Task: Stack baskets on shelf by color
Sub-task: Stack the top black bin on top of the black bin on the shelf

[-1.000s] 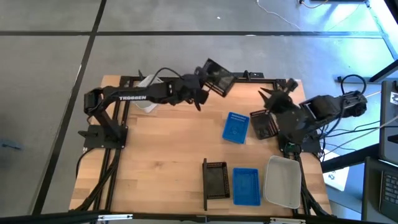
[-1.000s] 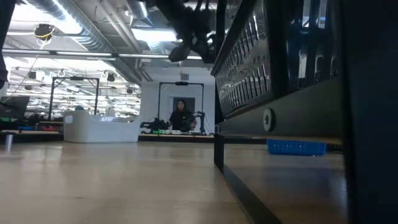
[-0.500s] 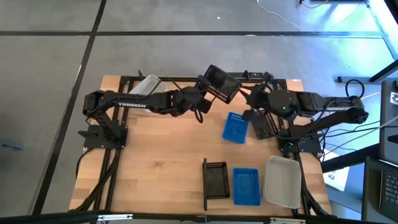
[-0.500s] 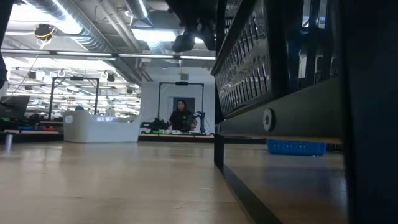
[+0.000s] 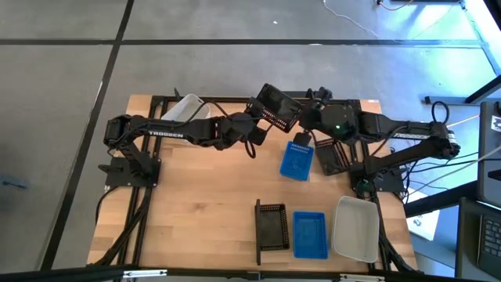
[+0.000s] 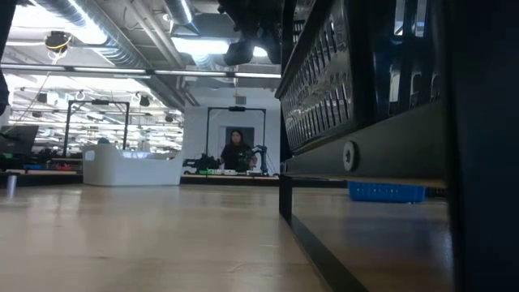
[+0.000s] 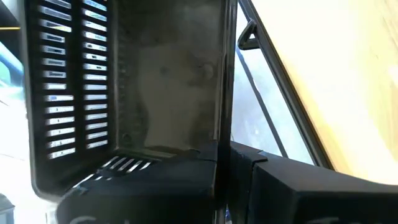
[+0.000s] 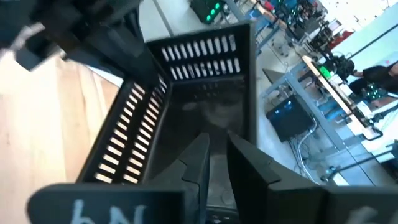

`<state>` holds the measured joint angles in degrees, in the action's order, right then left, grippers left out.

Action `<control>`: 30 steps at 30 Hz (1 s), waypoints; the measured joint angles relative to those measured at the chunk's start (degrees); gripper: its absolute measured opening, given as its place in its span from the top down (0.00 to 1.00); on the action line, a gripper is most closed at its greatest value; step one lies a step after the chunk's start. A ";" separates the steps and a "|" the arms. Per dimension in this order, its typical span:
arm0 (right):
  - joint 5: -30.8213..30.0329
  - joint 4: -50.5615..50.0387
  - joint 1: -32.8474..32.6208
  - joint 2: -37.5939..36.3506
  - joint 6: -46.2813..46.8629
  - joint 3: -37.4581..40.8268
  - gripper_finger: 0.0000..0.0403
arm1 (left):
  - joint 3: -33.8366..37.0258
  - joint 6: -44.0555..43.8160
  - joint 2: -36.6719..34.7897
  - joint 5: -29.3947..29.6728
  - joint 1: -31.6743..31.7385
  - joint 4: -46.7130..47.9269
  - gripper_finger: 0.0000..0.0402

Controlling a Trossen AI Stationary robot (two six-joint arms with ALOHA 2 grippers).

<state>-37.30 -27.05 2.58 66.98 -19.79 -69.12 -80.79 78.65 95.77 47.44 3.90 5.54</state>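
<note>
A robotics lab or workshop hall: the wooden bench [image 5: 211,196] stands on a grey concrete floor [image 5: 63,117], and beyond it run exposed ceiling ducts [image 6: 122,36], strip lights [image 6: 97,71], a white counter [image 6: 130,172], black equipment frames [image 6: 235,134] and a person [image 6: 236,151] among more robot arms

Far person [image 6: 236,151] (blurred, tiny)

Bare tabletop [image 5: 203,204] fills lower left of the high view; I could pass there. Upper centre is crowded: black basket [image 5: 278,104], my arms, blue basket [image 5: 297,161].
</note>
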 joint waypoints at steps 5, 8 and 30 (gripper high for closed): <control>0.87 1.69 1.04 2.34 -2.42 0.00 0.85 | 0.02 -0.07 0.00 0.04 0.07 0.04 1.00; 3.30 5.51 1.01 2.48 -5.20 0.00 0.85 | 0.02 -0.08 0.00 -0.02 0.09 0.37 1.00; -0.59 7.75 1.01 1.72 -2.32 0.00 0.85 | 0.02 -3.01 0.00 0.29 -0.21 2.62 1.00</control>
<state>-37.89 -19.30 3.60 68.71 -22.11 -69.12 -80.77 75.64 95.77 47.73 3.69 8.16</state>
